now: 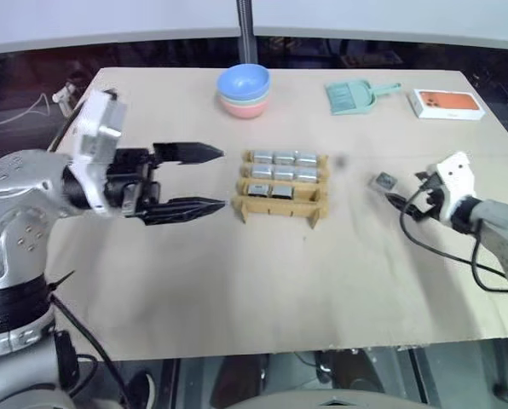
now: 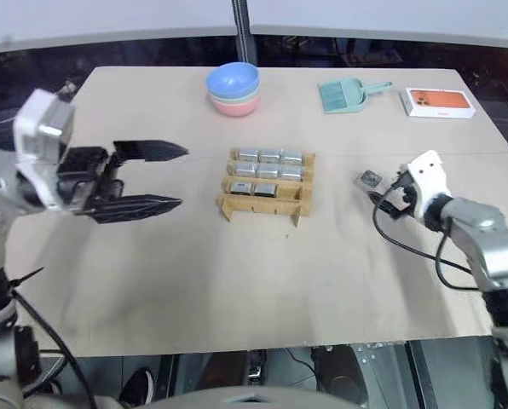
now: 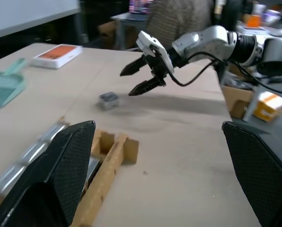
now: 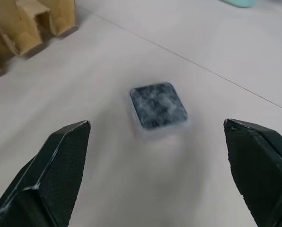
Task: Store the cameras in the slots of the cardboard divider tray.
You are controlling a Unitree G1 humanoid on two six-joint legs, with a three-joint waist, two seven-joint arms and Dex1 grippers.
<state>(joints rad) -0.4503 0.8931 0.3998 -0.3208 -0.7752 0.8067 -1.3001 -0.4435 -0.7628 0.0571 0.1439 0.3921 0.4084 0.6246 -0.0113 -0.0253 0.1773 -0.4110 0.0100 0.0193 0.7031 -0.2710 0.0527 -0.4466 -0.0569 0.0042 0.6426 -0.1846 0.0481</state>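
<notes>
Sitting filled in most slots, the cardboard divider tray [image 1: 284, 189] is awaiting one loose camera [image 1: 383, 181] at its 3 o'clock; right claw [image 3: 140, 78] gaping beside it, left claw [image 1: 204, 179] gaping, empty.

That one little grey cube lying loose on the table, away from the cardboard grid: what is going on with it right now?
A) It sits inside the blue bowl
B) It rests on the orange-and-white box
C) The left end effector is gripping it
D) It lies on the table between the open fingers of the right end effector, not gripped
D: the loose camera lies flat on the table, with the right end effector open around it and touching nothing.
</notes>
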